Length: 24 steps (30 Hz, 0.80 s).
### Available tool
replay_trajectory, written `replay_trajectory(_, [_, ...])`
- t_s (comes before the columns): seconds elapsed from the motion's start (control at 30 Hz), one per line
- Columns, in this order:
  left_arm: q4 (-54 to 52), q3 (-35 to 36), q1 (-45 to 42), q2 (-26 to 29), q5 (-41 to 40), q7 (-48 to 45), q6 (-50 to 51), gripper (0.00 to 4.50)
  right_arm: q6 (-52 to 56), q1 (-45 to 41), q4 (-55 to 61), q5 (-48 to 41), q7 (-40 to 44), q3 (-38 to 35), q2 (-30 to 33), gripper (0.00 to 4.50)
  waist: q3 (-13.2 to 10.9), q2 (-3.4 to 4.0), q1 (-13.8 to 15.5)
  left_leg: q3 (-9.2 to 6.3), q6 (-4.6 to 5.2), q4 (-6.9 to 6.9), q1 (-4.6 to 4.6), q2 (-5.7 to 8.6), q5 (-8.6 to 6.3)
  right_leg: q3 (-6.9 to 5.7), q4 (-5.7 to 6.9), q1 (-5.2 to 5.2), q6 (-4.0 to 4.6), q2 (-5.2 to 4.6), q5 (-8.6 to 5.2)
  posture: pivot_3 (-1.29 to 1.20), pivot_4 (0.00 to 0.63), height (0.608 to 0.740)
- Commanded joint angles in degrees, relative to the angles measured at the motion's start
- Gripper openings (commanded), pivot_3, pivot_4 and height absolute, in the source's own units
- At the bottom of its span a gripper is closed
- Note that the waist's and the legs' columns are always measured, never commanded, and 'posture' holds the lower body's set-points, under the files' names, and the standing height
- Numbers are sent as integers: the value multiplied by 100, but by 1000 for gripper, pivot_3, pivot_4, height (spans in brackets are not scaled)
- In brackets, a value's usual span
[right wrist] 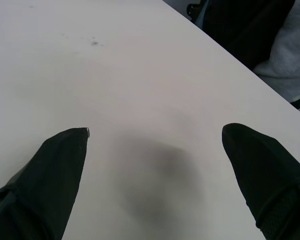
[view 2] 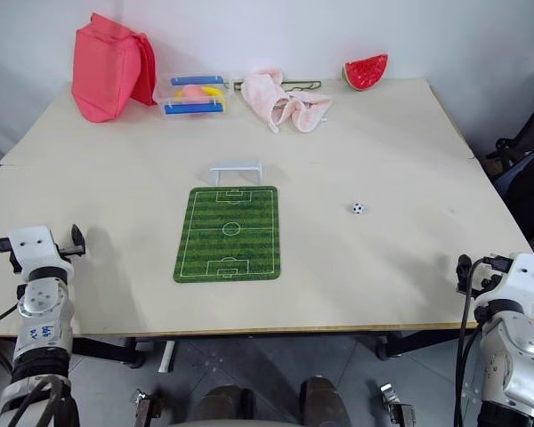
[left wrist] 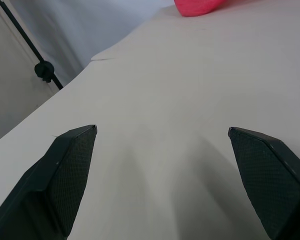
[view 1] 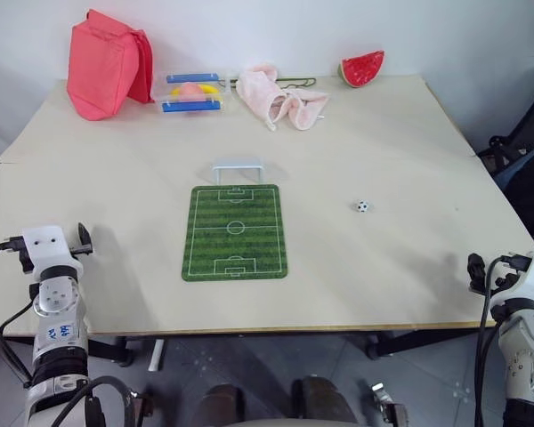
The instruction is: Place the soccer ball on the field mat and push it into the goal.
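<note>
Soccer ball [view 1: 362, 206] lies on the bare bench [view 1: 409, 142], off the field mat [view 1: 236, 232] and well to its right. Goal [view 1: 238, 168] stands just beyond the mat's far short edge. Left claw [left wrist: 160, 145] spread, empty, over the bench's near left edge. Right claw [right wrist: 155, 145] spread, empty, over the near right edge. Both well apart from the ball.
</note>
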<state>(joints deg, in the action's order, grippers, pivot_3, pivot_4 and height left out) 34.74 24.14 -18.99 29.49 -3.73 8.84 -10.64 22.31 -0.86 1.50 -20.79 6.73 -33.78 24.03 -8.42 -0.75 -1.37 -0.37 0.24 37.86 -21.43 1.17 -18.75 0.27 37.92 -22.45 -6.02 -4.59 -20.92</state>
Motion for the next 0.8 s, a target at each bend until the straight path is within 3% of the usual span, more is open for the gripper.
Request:
replay_trajectory(0.03, [-32, 81, -116, 34, -119, -50, -22, 4500, -142, -23, 219, -19, 15, -116, 105, 4492, 0, 0, 0, 0, 0, 0, 0, 0, 0, 0, 0, 0, 0, 0, 0, 0, 150, 740])
replay_trajectory(0.4, [178, -48, -489, 169, -330, -624, 187, 4500, 58, -50, 625, 175, 161, 119, 461, 4492, -1, 0, -4, 1, 0, -2, 0, 1, 0, 0, 0, 0, 0, 0, 0, 0, 150, 740])
replay_trajectory(0.6, [605, -144, -1010, 631, -734, -2296, -23, 4500, 782, -832, 1120, -226, 767, 649, 1095, 4492, -9, -2, -34, 4, -4, -1, 0, -4, 3, -1, -1, -3, 0, 5, 0, 0, 150, 740])
replay_trajectory(0.8, [1147, -436, -1605, 786, -1226, -4796, -348, 4500, 995, -2091, 279, 48, 1368, 1828, 1156, 4492, -11, -1, -20, 1, -2, 0, -1, 1, 1, -6, -6, -2, 0, 2, 0, 0, 150, 740])
